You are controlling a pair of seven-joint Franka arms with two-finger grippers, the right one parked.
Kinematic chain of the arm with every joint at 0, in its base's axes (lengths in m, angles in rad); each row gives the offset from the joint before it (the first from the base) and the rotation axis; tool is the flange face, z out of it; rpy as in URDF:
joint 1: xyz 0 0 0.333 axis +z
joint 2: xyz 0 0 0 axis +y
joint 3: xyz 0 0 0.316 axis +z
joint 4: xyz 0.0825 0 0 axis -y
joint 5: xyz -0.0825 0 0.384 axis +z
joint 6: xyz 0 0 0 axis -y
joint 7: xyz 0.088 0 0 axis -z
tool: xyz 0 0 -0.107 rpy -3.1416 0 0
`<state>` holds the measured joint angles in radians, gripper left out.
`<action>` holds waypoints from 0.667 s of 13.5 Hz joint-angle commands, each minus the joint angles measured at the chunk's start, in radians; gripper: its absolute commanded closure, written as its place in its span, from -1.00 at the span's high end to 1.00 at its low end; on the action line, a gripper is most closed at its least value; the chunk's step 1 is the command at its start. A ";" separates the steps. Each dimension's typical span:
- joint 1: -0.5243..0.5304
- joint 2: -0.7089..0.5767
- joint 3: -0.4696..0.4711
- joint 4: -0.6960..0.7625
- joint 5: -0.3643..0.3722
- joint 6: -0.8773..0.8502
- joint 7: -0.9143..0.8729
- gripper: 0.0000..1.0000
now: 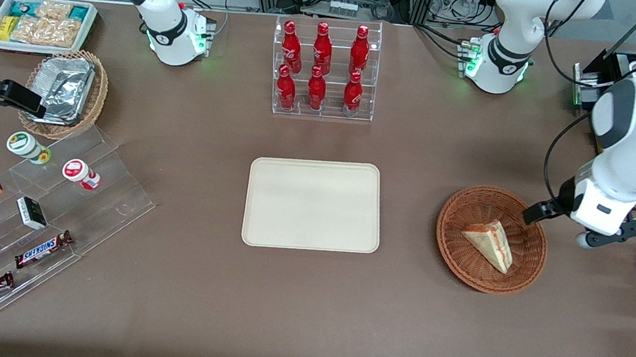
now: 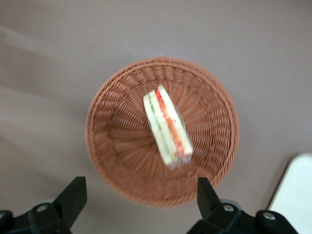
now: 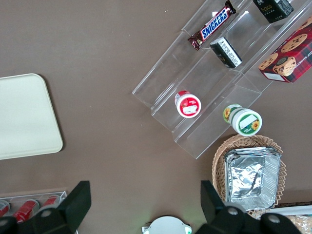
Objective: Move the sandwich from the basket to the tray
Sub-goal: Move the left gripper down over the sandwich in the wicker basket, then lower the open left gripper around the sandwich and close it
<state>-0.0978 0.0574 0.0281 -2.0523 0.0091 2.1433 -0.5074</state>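
Brown matte surface (image 1: 190, 284) fills the scene, with cabling and metal frames along its farthest edge. Near its middle lies the tray (image 1: 313, 204), flat, cream-beige and bare. Beside it, toward the working arm's end of the surface, sits the basket (image 1: 491, 239), round and reddish-brown; the two are apart, with bare surface between them. The sandwich (image 1: 491, 243) lies in the basket on the woven floor, a wrapped pale wedge whose red and green filling layers show edge-on in the wrist view (image 2: 167, 125).

The left arm's pincer (image 2: 138, 194) hangs above the basket's rim, at the edge farther from the front camera, touching nothing. Its fingers (image 2: 73, 195) are spread wide, wider than the sandwich's thickness, and nothing sits between them. In the front view the pincer (image 1: 541, 213) shows as a dark tip over the basket's rim.

Farther from the front camera than the tray stands a clear rack of red bottles (image 1: 323, 70). Toward the parked arm's end are a tan wicker basket with foil containers (image 1: 66, 92), a white bin of snack packets (image 1: 43, 23), and clear stepped shelves with Snickers bars (image 1: 44, 248) and small cups (image 1: 80, 173).
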 commanded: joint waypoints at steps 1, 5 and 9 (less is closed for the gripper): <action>-0.014 0.025 -0.004 -0.084 0.002 0.152 -0.150 1.00; -0.049 0.108 -0.008 -0.117 0.003 0.303 -0.266 1.00; -0.051 0.157 -0.010 -0.149 0.003 0.372 -0.270 1.00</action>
<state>-0.1426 0.2037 0.0159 -2.1811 0.0090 2.4776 -0.7536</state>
